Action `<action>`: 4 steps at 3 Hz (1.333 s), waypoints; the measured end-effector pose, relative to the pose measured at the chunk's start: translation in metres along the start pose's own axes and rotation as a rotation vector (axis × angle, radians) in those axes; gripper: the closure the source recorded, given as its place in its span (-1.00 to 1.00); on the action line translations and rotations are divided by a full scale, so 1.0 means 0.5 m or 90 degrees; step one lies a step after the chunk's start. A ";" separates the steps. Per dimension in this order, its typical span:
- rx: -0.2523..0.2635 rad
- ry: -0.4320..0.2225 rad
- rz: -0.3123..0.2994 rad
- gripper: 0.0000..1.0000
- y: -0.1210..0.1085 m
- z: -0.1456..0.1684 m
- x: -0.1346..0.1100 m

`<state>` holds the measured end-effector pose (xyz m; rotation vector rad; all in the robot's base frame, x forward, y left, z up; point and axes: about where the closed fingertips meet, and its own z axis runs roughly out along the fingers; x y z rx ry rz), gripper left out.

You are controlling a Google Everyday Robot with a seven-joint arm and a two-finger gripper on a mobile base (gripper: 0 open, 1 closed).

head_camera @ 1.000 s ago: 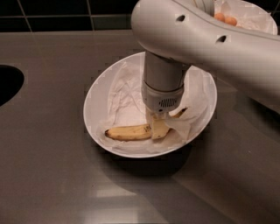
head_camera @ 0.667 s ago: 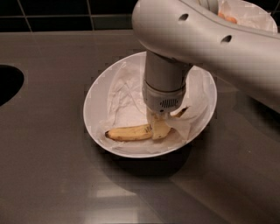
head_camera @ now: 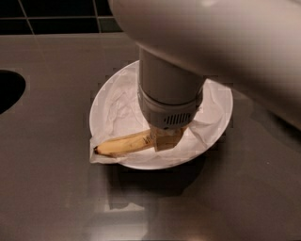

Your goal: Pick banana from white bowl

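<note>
The banana point(head_camera: 123, 144) is yellow with a dark left tip. It is held up, slanted, over the front left of the white bowl point(head_camera: 214, 132), and its tip reaches over the rim. The crumpled white paper point(head_camera: 117, 110) lines the bowl, and one corner hangs over the rim under the banana's tip. My gripper point(head_camera: 164, 139) comes straight down from the thick white arm point(head_camera: 170, 92) and is shut on the banana's right end. The arm hides the middle of the bowl and the banana's right tip.
The bowl stands on a dark grey counter point(head_camera: 56, 197). A dark round opening point(head_camera: 7, 89) cuts into the counter at the left edge. Dark tiles point(head_camera: 56, 14) run along the back. The arm's large white link point(head_camera: 225, 42) fills the upper right.
The arm looks larger and nearer than before. The banana's left tip has moved left, out over the bowl's rim, and the paper's corner has come with it. The bowl has stayed put.
</note>
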<state>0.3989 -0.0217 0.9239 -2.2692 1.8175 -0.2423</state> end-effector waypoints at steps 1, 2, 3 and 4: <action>0.043 0.007 0.000 1.00 0.012 -0.053 -0.013; 0.043 0.007 0.000 1.00 0.012 -0.053 -0.013; 0.043 0.007 0.000 1.00 0.012 -0.053 -0.013; 0.043 0.007 0.000 1.00 0.012 -0.053 -0.013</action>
